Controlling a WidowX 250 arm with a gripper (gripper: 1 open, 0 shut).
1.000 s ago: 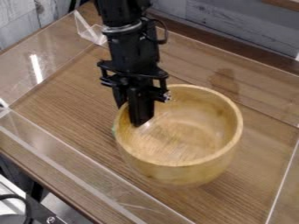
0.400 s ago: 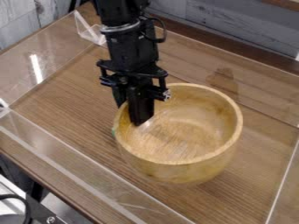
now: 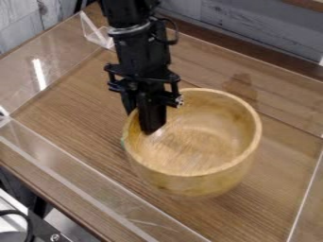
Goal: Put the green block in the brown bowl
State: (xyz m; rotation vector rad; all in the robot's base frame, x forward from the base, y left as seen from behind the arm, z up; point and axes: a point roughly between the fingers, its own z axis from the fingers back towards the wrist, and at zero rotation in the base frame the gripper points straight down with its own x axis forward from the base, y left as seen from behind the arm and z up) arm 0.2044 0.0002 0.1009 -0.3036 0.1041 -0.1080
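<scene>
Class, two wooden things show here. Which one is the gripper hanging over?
The round, light-brown bowl, paler and thick-rimmed. The gripper points down over its left side. The darker, flat tabletop lies around the bowl.

Looks like a lab/test rig: wood-grain table [image 3: 76, 104] w/ clear acrylic walls [image 3: 76, 165], robot arm [image 3: 132, 38]
</scene>
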